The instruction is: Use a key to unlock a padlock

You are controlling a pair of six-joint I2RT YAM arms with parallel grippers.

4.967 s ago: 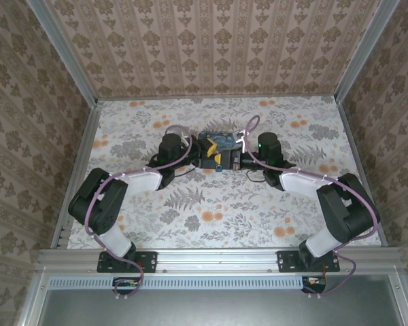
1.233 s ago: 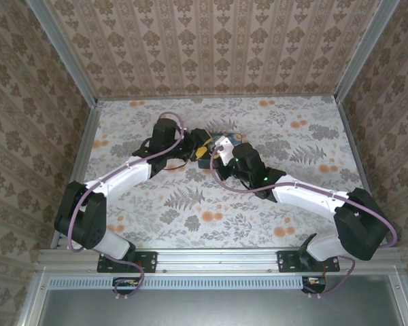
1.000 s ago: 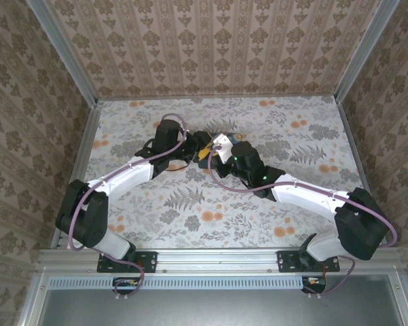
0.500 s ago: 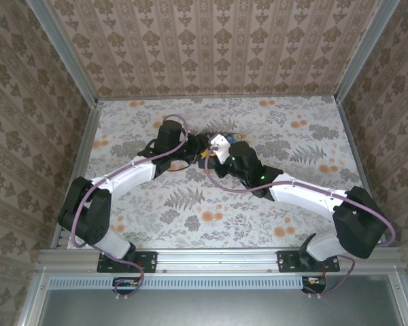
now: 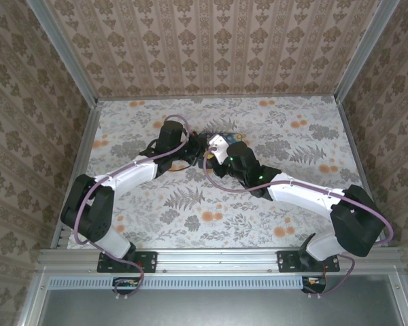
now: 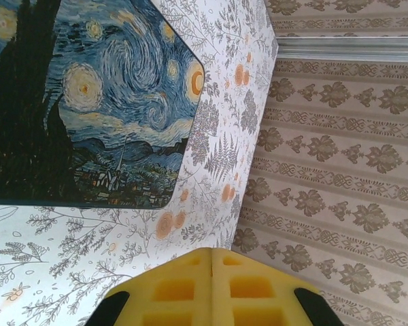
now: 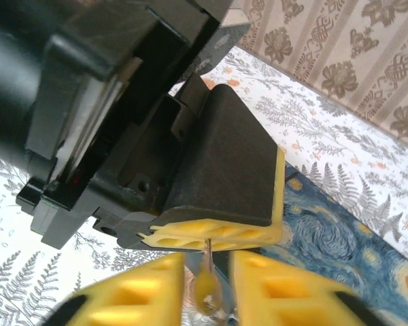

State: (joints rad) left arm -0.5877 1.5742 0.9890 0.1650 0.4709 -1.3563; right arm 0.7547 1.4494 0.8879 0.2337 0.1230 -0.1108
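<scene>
Yellow-padded right fingers (image 7: 207, 299) opening around the thin metal key (image 7: 207, 272), I judge insertion under way: steady alignment into the left fingers' (image 7: 214, 234) clenched pads.

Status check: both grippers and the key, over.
Left gripper shut, pads together. Right gripper opening around thin key, tip against left gripper. Padlock state unclear.

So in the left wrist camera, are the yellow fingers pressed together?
Yes, the two yellow pads meet along a thin seam, no gap between them.

Left gripper (image 5: 196, 145), right gripper (image 5: 211, 150) meeting mid-table (image 5: 292, 204).
</scene>
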